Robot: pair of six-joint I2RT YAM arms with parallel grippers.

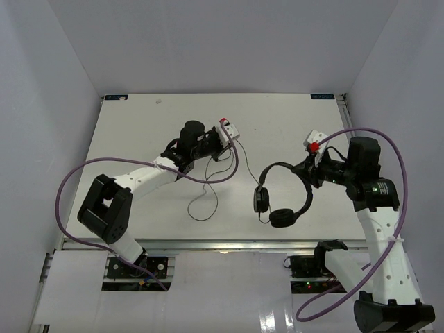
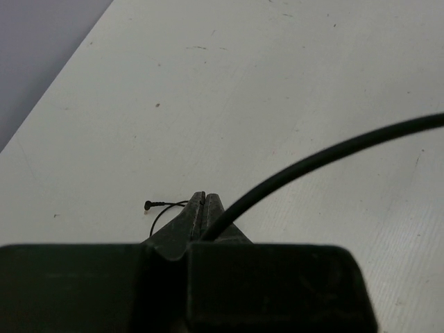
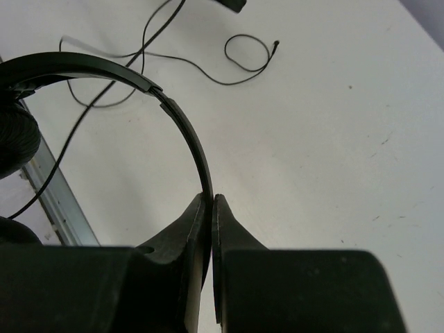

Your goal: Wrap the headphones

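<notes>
Top view: headphones [image 1: 282, 218] hanging in the air near the table's [image 1: 139, 125] front edge, right gripper [image 1: 307, 168] anchoring them, left gripper [image 1: 222, 147] taking the cord [image 1: 208, 187], likely for winding; left wrist: jaws pinching shut on cord; right wrist: jaws clamping the headband [image 3: 184, 125].

txt: none legible | labels/brands: none | nums/signs: none

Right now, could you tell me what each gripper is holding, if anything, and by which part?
The right gripper is shut on the headband of the headphones; the left gripper is shut on their cord.
</notes>
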